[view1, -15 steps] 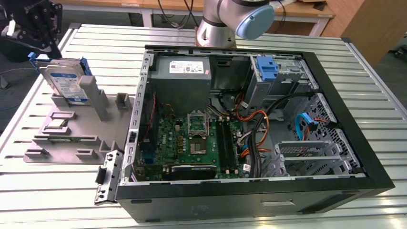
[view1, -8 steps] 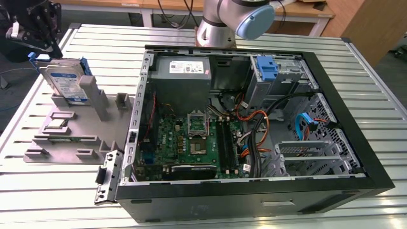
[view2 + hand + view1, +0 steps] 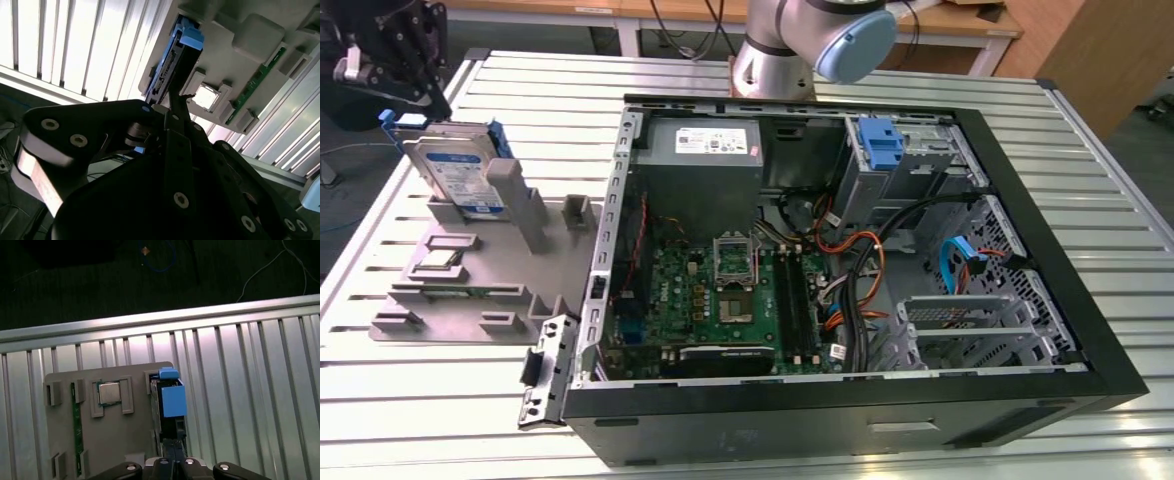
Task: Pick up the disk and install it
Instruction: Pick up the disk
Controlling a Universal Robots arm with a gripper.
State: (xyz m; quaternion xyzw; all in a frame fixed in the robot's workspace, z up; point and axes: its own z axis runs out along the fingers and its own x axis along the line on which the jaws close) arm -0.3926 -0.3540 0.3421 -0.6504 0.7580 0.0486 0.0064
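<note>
The disk (image 3: 454, 168), silver with a white-and-blue label and a blue carrier frame, stands on edge in a slot of the grey holder (image 3: 467, 275) at the exterior view's left. My black gripper (image 3: 403, 108) hangs right over the disk's upper far corner. In the second wrist view the gripper (image 3: 181, 95) reaches the disk's dark connector edge (image 3: 166, 72). In the first wrist view the gripper (image 3: 172, 444) sits at one end of the disk (image 3: 173, 399), whose blue frame faces the camera.
The open computer case (image 3: 1067, 300) lies at the exterior view's right, with a blue bracket (image 3: 881, 145) in its far drive bay. The holder (image 3: 115, 440) also carries a processor chip (image 3: 108, 392) and a green memory stick (image 3: 76, 430). The arm's base (image 3: 781, 55) stands behind the case.
</note>
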